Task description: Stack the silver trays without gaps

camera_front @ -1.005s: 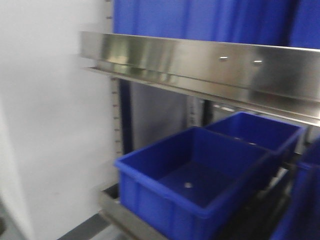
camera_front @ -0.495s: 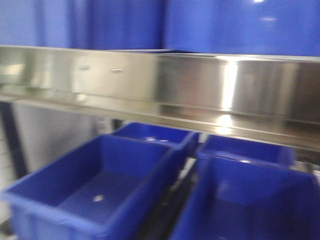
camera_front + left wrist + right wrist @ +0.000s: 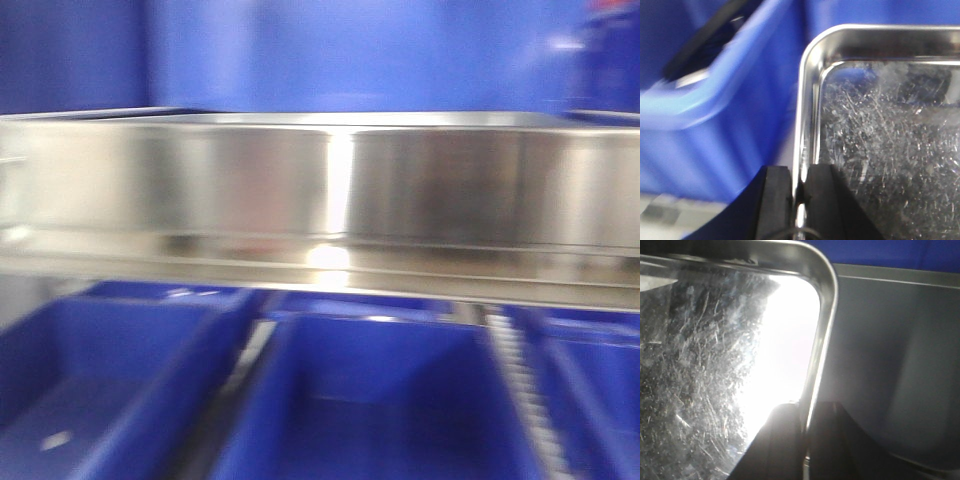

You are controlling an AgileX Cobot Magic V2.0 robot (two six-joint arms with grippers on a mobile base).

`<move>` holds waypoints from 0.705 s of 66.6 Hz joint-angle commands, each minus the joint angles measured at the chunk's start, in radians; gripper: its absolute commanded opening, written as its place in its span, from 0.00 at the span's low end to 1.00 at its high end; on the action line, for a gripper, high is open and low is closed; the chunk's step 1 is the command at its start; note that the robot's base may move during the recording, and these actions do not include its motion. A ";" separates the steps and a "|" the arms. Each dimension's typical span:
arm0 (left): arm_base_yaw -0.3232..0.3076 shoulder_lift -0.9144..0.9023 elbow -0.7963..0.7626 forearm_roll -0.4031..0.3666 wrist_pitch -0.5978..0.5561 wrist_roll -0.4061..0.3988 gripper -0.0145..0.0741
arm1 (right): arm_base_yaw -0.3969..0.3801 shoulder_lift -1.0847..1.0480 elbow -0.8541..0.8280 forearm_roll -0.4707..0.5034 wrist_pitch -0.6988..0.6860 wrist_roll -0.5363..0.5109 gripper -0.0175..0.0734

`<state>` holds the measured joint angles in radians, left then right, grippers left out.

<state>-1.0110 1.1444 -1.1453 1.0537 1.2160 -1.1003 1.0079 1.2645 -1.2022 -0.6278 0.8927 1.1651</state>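
A silver tray (image 3: 880, 150) with a scratched shiny floor and a rounded corner fills the right of the left wrist view. My left gripper (image 3: 798, 200) is shut on its left rim, one black finger (image 3: 776, 200) outside the wall and the other inside. In the right wrist view the same kind of tray (image 3: 690, 365) shows with strong glare. My right gripper (image 3: 806, 440) is shut on its right rim. In the front view a thin silver edge (image 3: 350, 119) lies just above the rail; it is too blurred to tell whether it is a tray. Neither gripper shows there.
A long brushed-steel shelf rail (image 3: 200, 190) crosses the whole front view. Blue plastic bins (image 3: 370, 400) sit below it, and more blue is above. A blue bin (image 3: 715, 100) stands close on the left of the held tray. A grey surface (image 3: 890, 365) lies to its right.
The front view has swung right along the shelf and drawn closer. The white wall and the rail's screws have left the frame, and the rail now spans it squarely.
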 commanded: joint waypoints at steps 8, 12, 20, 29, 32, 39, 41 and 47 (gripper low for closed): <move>-0.012 0.007 -0.001 0.011 -0.090 0.001 0.15 | 0.012 -0.008 -0.014 0.001 -0.170 -0.013 0.18; -0.012 0.007 -0.001 0.011 -0.090 0.001 0.15 | 0.012 -0.008 -0.014 0.001 -0.170 -0.013 0.18; -0.012 0.007 -0.001 0.011 -0.090 0.001 0.15 | 0.012 -0.008 -0.014 0.001 -0.170 -0.013 0.18; -0.012 0.007 -0.001 0.011 -0.090 0.001 0.15 | 0.012 -0.008 -0.014 0.001 -0.170 -0.013 0.18; -0.012 0.007 -0.001 0.011 -0.090 0.001 0.15 | 0.012 -0.008 -0.014 0.001 -0.170 -0.013 0.18; -0.012 0.007 -0.001 0.011 -0.090 0.001 0.15 | 0.012 -0.008 -0.014 0.001 -0.170 -0.013 0.18; -0.012 0.007 -0.001 0.011 -0.090 0.001 0.15 | 0.012 -0.008 -0.014 0.001 -0.170 -0.013 0.18; -0.012 0.007 -0.001 0.011 -0.090 0.001 0.15 | 0.012 -0.008 -0.014 0.001 -0.170 -0.013 0.18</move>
<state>-1.0110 1.1444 -1.1453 1.0537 1.2160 -1.1003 1.0079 1.2645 -1.2022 -0.6278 0.8927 1.1651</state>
